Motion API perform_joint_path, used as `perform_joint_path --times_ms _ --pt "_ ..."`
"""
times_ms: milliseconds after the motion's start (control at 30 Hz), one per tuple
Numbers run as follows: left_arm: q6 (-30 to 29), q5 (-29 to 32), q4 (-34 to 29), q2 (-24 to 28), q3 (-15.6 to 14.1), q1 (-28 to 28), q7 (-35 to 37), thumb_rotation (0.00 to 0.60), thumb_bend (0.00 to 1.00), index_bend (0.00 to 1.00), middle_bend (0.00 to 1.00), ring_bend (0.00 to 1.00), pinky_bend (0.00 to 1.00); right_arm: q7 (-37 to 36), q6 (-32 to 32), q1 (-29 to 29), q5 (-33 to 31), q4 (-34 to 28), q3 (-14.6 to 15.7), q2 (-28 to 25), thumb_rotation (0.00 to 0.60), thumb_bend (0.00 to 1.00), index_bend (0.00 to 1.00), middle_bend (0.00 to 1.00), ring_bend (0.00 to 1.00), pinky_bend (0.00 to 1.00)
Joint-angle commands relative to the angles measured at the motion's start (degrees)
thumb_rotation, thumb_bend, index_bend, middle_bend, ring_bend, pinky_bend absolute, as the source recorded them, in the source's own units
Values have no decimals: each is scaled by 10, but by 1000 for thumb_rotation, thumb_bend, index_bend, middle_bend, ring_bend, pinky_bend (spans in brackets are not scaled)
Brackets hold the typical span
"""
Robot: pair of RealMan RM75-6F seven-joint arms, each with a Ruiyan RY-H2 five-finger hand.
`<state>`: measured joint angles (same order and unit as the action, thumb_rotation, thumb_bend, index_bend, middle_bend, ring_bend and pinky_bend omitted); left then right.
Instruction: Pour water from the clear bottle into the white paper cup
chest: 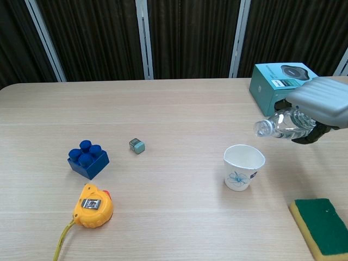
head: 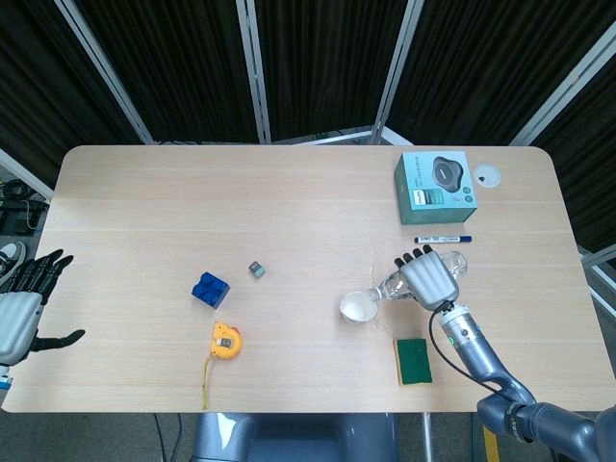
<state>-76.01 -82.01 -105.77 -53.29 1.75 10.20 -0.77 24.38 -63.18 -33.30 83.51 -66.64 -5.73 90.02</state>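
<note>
Light wood table [head: 289, 221], black curtains behind. Right hand [chest: 321, 106] grips tilted clear bottle [chest: 280, 125] above white paper cup [chest: 243, 166]; left hand [head: 19, 313] empty, fingers spread.

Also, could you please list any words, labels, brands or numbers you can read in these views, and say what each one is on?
No text can be read.
Teal box: white label on the lid, print too small.
Marker pen: barrel print too small.
Paper cup: blue flower drawing only, no words.
Tape measure: metal clip, no lettering legible.
Clear bottle, held in the right hand: no label visible.
</note>
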Motion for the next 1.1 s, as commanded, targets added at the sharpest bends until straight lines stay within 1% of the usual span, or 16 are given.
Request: perform_joint_path --times_ms 33,400,1100 --pt "1 0 0 0 0 0 0 600 0 0 0 0 0 9 -2 0 -3 -3 -2 -1 600 534 481 619 545 479" --pt "3 0 -2 0 -2 1 -3 600 0 0 0 0 0 37 -12 2 -9 -6 -5 1 600 535 485 621 548 480" --pt "1 -2 -4 3 -2 0 2 600 0 0 0 0 0 38 -16 3 -8 -5 0 0 600 533 487 622 549 481"
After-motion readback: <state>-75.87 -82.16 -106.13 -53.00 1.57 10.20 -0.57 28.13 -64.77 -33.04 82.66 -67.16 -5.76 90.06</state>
